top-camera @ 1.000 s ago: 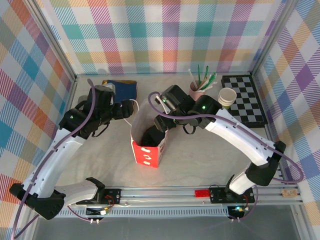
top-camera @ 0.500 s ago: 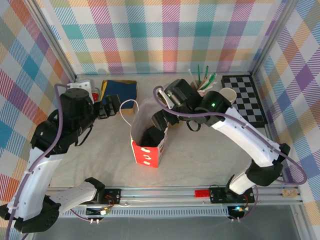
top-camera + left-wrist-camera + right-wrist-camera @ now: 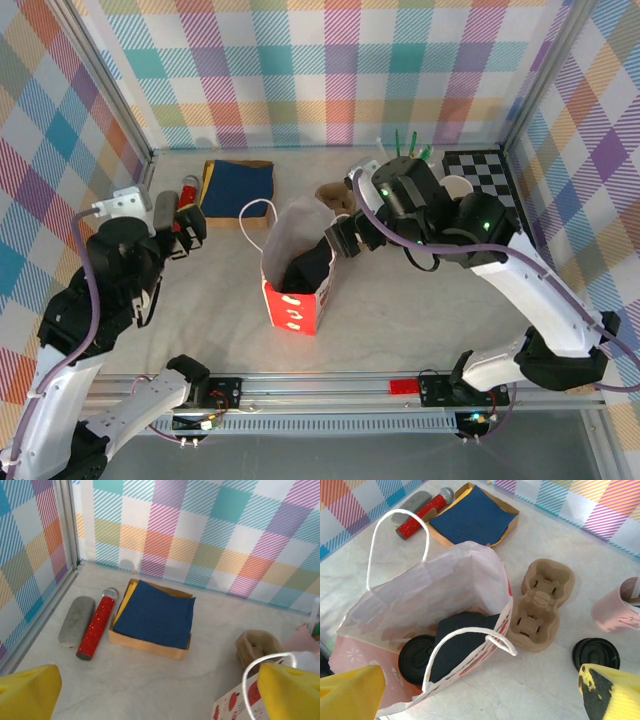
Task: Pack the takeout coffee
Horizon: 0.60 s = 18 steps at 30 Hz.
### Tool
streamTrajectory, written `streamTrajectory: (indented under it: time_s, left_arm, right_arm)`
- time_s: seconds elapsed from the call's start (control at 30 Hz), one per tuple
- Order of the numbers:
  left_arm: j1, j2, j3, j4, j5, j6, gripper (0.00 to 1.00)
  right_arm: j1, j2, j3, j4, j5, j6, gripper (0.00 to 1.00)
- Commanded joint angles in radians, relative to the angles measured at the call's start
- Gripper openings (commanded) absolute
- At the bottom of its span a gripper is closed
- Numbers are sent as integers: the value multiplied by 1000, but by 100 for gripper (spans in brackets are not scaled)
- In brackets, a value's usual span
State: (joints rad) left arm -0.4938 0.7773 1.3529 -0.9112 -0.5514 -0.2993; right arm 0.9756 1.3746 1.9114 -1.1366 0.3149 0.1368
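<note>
Packing looks nearly finished, I judge: the takeout coffee (image 3: 420,658) stands deep inside the paper bag (image 3: 445,582), with its black lid showing beside a dark folded thing (image 3: 457,645), perhaps a napkin; the green band is hidden. The right tool (image 3: 482,690) hangs above the bag mouth with its fingers spread wide and nothing between them. The left tool (image 3: 160,687) is also wide open and empty, over bare worktop (image 3: 150,675) near the side wall. What is left seems only to move the arms clear. The bag's white handle (image 3: 465,642) arches up at the near edge and could catch a finger. The cardboard cup carrier (image 3: 540,611) lies just beside the bag, and a loose black lid (image 3: 596,654) lies near the pink cup (image 3: 615,607), so the room on that side is narrow. The napkin box (image 3: 155,617) and the red glitter tube (image 3: 95,627) are well apart from the bag.
</note>
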Motion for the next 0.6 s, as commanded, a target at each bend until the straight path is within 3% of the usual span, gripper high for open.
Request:
streamTrajectory:
  time_s: [0.0, 0.27, 0.57]
  left_arm:
    - [10, -29, -74, 18, -59, -31, 100]
    - [10, -81, -271, 72, -200, -62, 100]
    - [9, -107, -479, 242, -275, 2, 99]
  right_arm:
    - [5, -45, -28, 39, 81, -21, 99]
    - [-42, -231, -272, 201, 138, -33, 99]
    - [-193, -443, -575, 337, 223, -3, 99]
